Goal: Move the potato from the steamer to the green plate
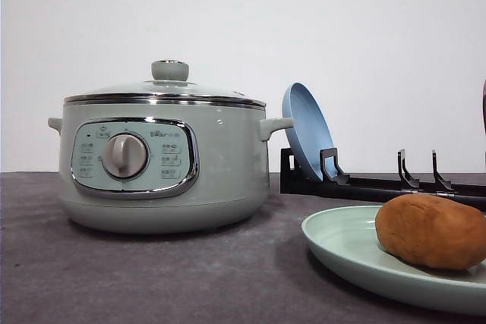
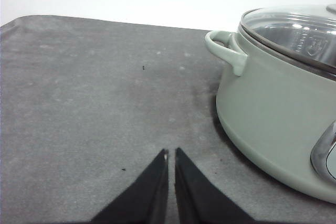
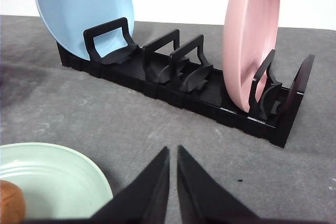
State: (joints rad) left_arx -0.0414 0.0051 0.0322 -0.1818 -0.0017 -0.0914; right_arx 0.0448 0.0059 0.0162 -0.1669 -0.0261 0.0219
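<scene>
Jaws on both arms clenched, empty; I judge the right gripper (image 3: pixel 172 153) nearer: potato (image 1: pixel 431 231) lies lengthwise on green plate (image 1: pixel 342 244).

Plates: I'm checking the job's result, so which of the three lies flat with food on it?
The green plate lies flat on the table with the potato on it; the blue plate and pink plate stand upright in the black rack.

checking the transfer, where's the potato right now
In the front view the potato lies on the green plate, to the right of the lidded steamer.
</scene>
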